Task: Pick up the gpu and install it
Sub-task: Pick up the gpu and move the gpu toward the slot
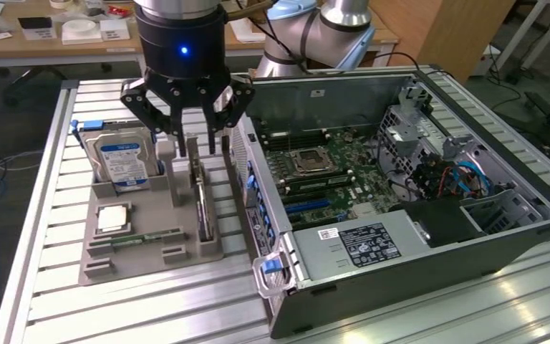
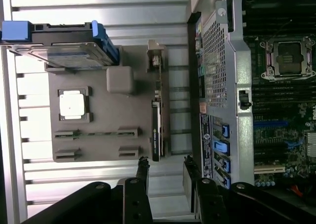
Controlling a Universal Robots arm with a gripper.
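One gpu [image 1: 201,201] stands on edge in the grey holder tray [image 1: 151,252], alongside one hard drive [image 1: 122,161], one CPU [image 1: 112,217] and one RAM stick [image 1: 147,237]. One gripper [image 1: 192,145] hovers over that tray, fingers apart, empty.

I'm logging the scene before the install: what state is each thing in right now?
gripper: open, over the gpu, nothing gripped.
gpu: standing on edge in the gray holder, not installed.
hard drive: upright in its holder slot.
computer case: lying on its side, open, motherboard exposed.
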